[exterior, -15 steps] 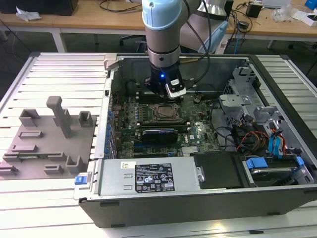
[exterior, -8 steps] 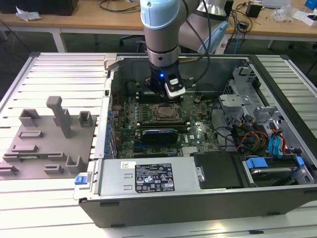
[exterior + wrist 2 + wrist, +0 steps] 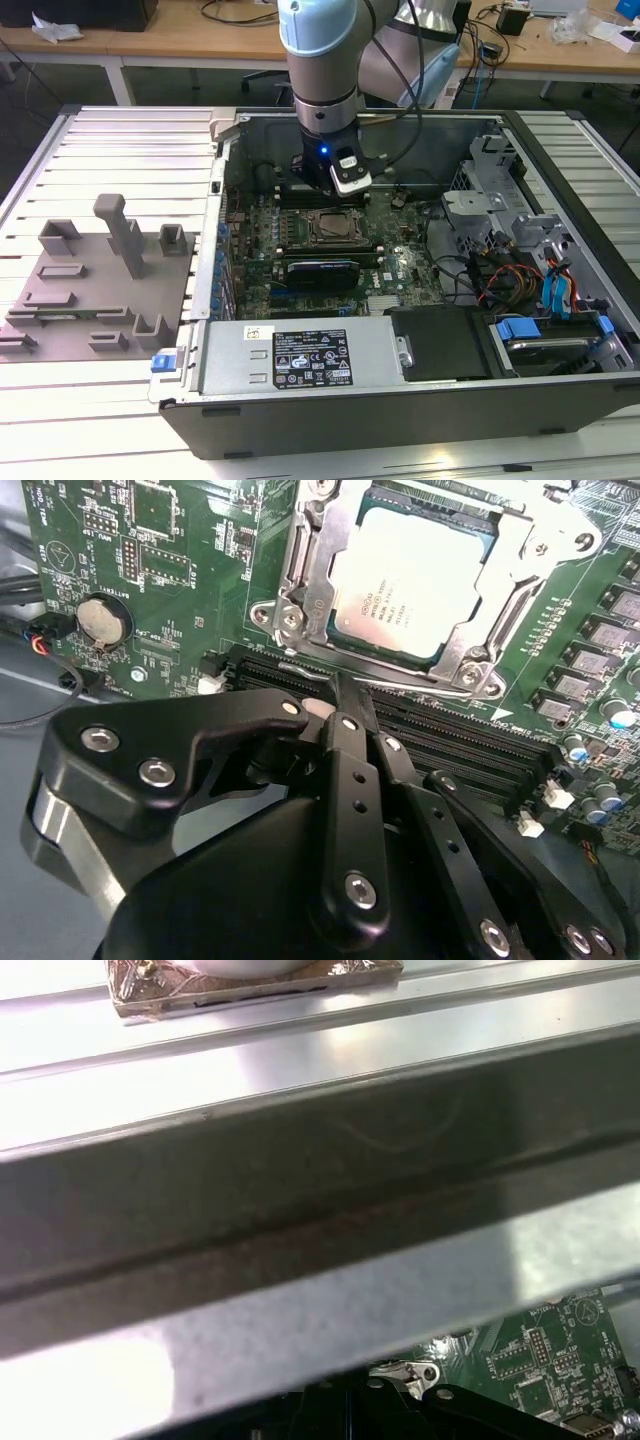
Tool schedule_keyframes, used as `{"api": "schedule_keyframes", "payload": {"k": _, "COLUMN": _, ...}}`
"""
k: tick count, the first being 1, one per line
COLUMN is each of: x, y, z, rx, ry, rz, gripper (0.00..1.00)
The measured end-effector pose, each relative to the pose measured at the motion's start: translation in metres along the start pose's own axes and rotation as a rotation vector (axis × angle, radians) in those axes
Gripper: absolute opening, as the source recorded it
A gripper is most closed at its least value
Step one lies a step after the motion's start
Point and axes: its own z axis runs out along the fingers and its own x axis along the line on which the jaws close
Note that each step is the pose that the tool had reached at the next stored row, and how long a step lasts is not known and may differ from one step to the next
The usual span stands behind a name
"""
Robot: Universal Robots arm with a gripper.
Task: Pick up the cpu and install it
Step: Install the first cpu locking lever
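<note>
Where the ribbed pale metal table (image 3: 120, 150) carries an opened dark grey computer case (image 3: 400, 400), the green motherboard (image 3: 395, 255) lies flat inside it, seen in the exterior view. The pale blue and silver robot arm (image 3: 320, 60) reaches down into the case from above, close over the board's rear part. To the exterior view's left of the case, a grey moulded tray with upright posts (image 3: 100, 275) rests on the table. A long black rectangular card (image 3: 320, 270) sits on the board just in front of the square metal-framed socket (image 3: 300, 590). In the second wrist view, the black gripper (image 3: 335, 705) holds its fingers (image 3: 352, 750) drawn together with nothing between them, their tips just beside the socket's lower edge. The cpu (image 3: 415, 575), a small flat square chip with a pale silvery top, lies seated within the socket frame, apart from the gripper.
</note>
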Motion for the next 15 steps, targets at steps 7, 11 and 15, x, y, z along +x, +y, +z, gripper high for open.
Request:
{"api": "schedule_keyframes", "payload": {"k": 7, "x": 0.0043, "y": -0.0009, "z": 0.0022, "rx": 0.0211, "ry": -0.0218, "rz": -0.006, "gripper": 0.11}}
{"api": "schedule_keyframes", "payload": {"k": 11, "x": 0.0071, "y": -0.0016, "z": 0.0038, "rx": 0.0228, "ry": -0.0325, "rz": -0.006, "gripper": 0.11}}
{"api": "schedule_keyframes", "payload": {"k": 15, "x": 0.0077, "y": -0.0019, "z": 0.0048, "rx": 0.0276, "ry": -0.0386, "rz": -0.006, "gripper": 0.11}}
